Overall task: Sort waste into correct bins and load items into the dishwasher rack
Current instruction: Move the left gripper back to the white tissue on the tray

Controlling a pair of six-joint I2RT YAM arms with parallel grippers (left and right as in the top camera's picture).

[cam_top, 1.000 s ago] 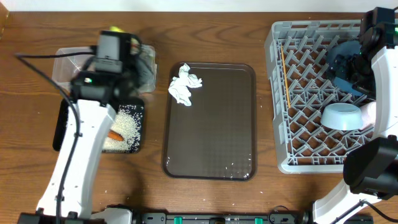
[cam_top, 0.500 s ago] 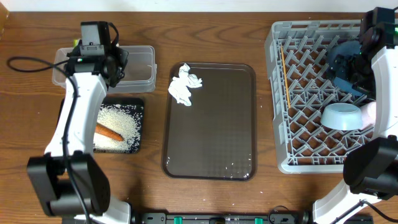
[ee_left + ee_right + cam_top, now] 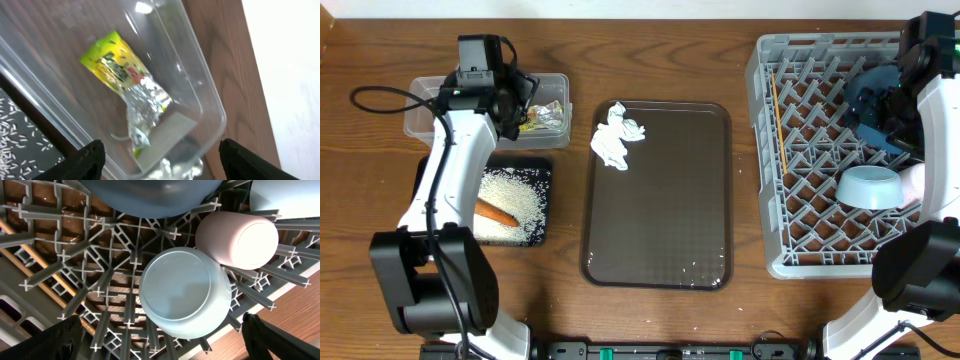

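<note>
The left gripper [image 3: 157, 160] hangs over the clear box [image 3: 425, 118] at the back left of the table, and its fingers stand wide apart with nothing between them. In the box now lies a crumpled wrapper [image 3: 127, 90] with yellow-green print and silver foil; half a second ago the box looked empty in the overhead view, and the arm was a little more to the left, so the wrapper has just been dropped there. In my judgement this means one piece of waste is sorted. Beside the box, the black tray [image 3: 428, 185] holds the rice [image 3: 515, 200] and the carrot [image 3: 498, 213], so the food waste seems finished too. On the brown serving tray [image 3: 660, 270] a crumpled white piece [image 3: 615, 135] rests at the back left corner, unmoved, and a few small white specks lie near the front edge; probably this piece is the next thing for the left arm. At the right, the rack [image 3: 770, 150] already carries the dark-blue dish [image 3: 873, 105], the light-blue bowl [image 3: 185, 292], the pale pink cup [image 3: 237, 237] just beside it and touching, and the chopsticks [image 3: 778, 125] along the left side. The right gripper [image 3: 165, 345] hovers above the bowl, with fingers apart and empty.
</note>
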